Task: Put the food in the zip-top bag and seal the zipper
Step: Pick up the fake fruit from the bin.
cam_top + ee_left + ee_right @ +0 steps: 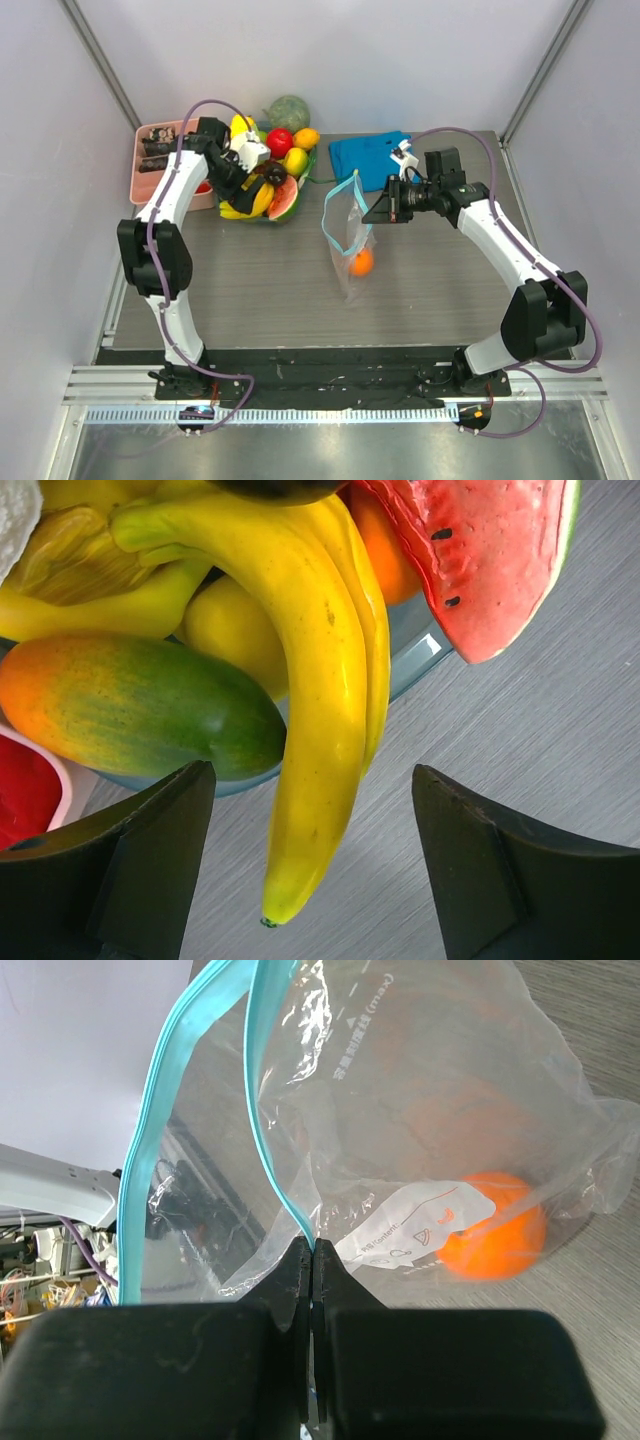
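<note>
The banana bunch [320, 710] hangs over the rim of a bowl, its tip between my left gripper's open jaws [315, 870]; nothing is gripped. In the top view the left gripper [256, 180] sits over the fruit pile with the bananas [240, 210], red apple [279, 140] and lemon [306, 138]. My right gripper [313, 1245] is shut on the teal zipper [265, 1110] of the clear zip-top bag [420, 1090], holding its mouth up and open. An orange [500, 1245] lies inside the bag. The top view shows the bag [342, 225], the orange [361, 262] and the right gripper [374, 213].
A red watermelon slice [480, 550] and a green-orange mango [140, 705] lie beside the bananas in the pale blue bowl [420, 660]. A folded blue cloth [365, 155] lies behind the bag. A pink bin [165, 165] stands at the back left, a green melon [288, 108] behind the pile.
</note>
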`<state>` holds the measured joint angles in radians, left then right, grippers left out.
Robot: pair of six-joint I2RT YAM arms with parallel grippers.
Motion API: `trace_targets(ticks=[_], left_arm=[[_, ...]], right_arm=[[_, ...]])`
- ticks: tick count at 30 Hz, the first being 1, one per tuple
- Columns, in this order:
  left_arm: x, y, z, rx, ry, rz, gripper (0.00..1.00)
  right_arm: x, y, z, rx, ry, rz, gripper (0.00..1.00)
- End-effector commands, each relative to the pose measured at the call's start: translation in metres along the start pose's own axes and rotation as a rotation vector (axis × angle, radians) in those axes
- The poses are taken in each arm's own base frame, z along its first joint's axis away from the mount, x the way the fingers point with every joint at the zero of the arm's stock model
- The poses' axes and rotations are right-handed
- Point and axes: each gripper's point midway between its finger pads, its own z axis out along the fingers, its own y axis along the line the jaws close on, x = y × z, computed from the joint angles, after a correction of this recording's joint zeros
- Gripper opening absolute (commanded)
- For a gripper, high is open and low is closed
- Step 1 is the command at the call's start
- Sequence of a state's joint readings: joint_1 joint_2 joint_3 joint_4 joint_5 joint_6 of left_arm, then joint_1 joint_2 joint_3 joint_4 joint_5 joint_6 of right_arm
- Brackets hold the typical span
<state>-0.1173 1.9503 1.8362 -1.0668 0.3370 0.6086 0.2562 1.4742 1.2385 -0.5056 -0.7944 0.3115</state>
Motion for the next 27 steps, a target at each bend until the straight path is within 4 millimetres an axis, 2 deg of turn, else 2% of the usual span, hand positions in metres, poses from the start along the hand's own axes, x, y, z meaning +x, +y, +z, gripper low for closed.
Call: trace_targets(ticks=[1,3,4,8,14,15,18,27], left_arm=[[-0.012,-0.002,-0.008,0.027,-0.039,0.049,0.77],[-0.012,-0.007,-0.01,0.048,-0.045,0.058,0.69],[-0.011,-0.009,-0.011,0.05,-0.041,0.061,0.62],[-0.009,-0.013,-0.018,0.062,-0.037,0.072,0.47],[-0.012,-0.02,-0.028,0.07,-0.069,0.102,0.38],[-0.013,-0.02,-0.028,0.067,-0.075,0.109,0.33],[-0.015,-0.019,-0.03,0.06,-0.085,0.118,0.28],[-0.02,-0.023,-0.037,0.069,-0.107,0.143,0.18]], right_arm=[[-0.014,0.01,-0.003,-0.013,-0.028,-0.057,0.01],[-0.015,0.01,-0.004,-0.012,-0.029,-0.059,0.01],[-0.014,0.01,-0.003,-0.012,-0.025,-0.057,0.01],[-0.014,0.008,-0.003,-0.01,-0.023,-0.056,0.01],[-0.015,0.008,-0.001,-0.012,-0.019,-0.05,0.01],[-0.015,0.008,-0.001,-0.013,-0.019,-0.05,0.01],[-0.016,0.008,-0.001,-0.012,-0.022,-0.053,0.01],[-0.016,0.008,-0.001,-0.009,-0.021,-0.052,0.01]])
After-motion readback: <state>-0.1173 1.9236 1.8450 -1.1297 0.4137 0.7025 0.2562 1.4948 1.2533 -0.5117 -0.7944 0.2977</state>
